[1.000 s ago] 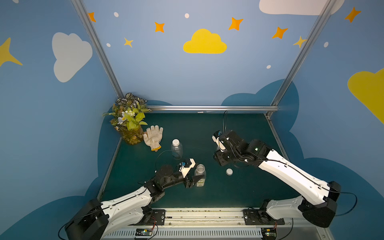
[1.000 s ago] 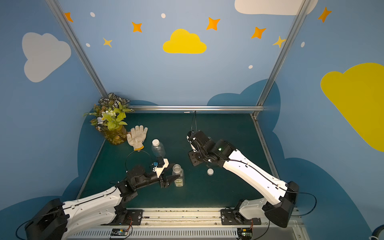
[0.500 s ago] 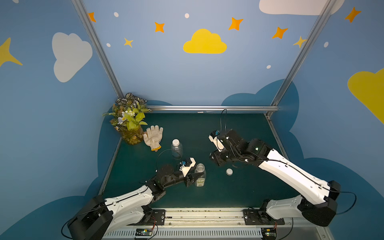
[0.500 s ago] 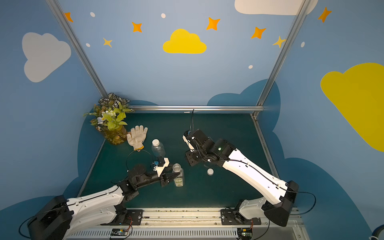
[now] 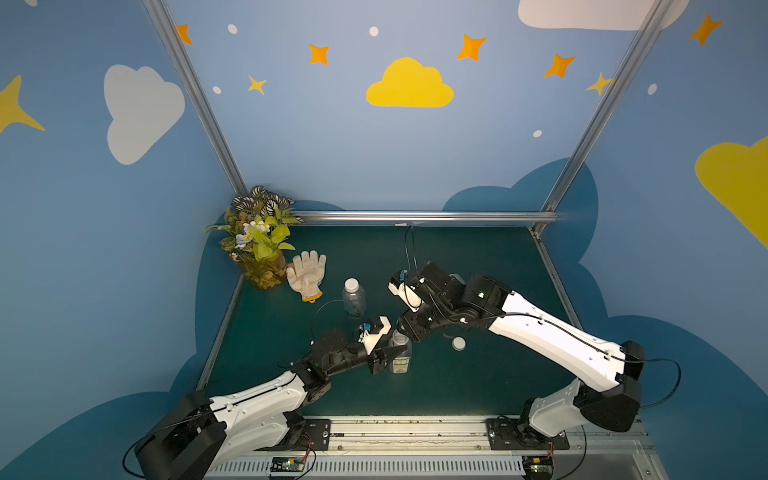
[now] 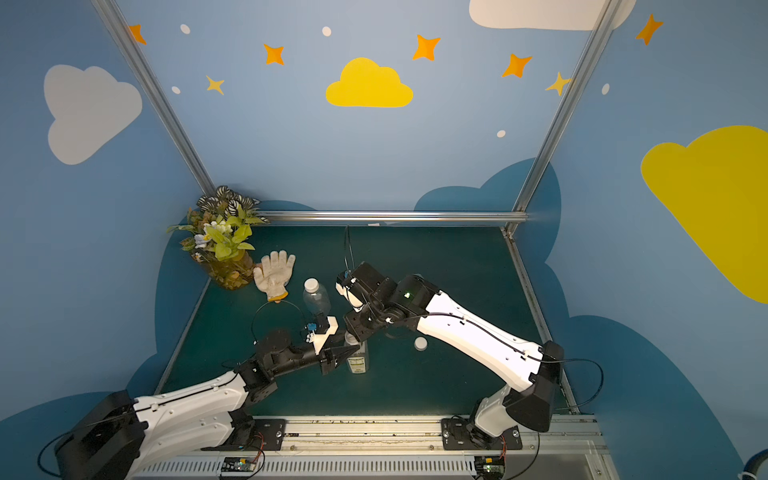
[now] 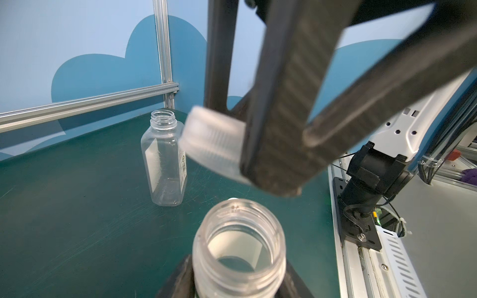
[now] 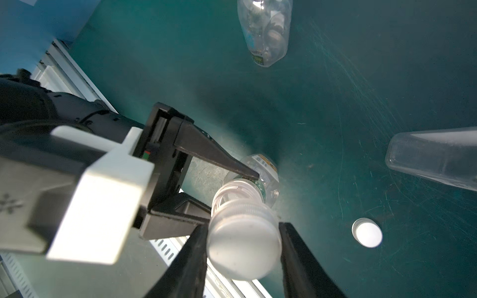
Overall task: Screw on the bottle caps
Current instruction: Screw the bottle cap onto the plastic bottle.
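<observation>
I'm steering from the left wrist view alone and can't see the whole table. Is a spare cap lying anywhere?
Observer: Yes. In both top views, one loose cap lies on the table near the right arm.
Operator: Is any bottle already capped?
Observer: One. The capped bottle stands near the glove.
Operator: How does the right tool hold its cap?
Observer: In the right wrist view, the right tool grips the held cap by two opposite sides, just above the held bottle.
</observation>
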You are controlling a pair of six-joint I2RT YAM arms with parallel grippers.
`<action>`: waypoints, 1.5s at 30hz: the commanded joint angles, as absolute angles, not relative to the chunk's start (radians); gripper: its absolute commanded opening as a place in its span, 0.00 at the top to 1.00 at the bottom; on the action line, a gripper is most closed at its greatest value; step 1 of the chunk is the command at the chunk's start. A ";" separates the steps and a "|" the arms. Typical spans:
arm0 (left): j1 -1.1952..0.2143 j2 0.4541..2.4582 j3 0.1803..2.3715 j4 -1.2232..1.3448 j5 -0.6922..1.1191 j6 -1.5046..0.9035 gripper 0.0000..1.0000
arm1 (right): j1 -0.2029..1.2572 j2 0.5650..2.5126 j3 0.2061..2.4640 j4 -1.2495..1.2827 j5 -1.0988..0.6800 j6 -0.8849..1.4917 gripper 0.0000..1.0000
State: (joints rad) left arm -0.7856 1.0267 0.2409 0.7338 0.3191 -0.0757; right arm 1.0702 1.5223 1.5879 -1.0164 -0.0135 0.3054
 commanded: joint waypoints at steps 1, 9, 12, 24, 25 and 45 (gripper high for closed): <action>-0.783 1.019 0.232 0.741 0.336 -0.075 0.51 | 1.079 1.543 1.620 -1.069 -0.025 0.299 0.54; -0.782 1.014 0.232 0.734 0.335 -0.073 0.51 | 1.089 1.586 1.628 -1.077 -0.026 0.311 0.54; -0.782 1.012 0.230 0.730 0.333 -0.072 0.51 | 1.095 1.596 1.638 -1.077 -0.032 0.317 0.54; -0.783 1.002 0.227 0.716 0.328 -0.067 0.51 | 1.119 1.629 1.651 -1.083 -0.052 0.330 0.53; -0.783 1.000 0.227 0.715 0.328 -0.067 0.51 | 1.119 1.632 1.651 -1.084 -0.052 0.329 0.53; -0.782 0.996 0.230 0.707 0.333 -0.067 0.51 | 1.120 1.652 1.672 -1.091 -0.066 0.335 0.50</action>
State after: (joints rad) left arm -0.7826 1.0058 0.2325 0.7223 0.3191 -0.0776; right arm 1.1103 1.6291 1.6394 -1.0851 -0.0380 0.3218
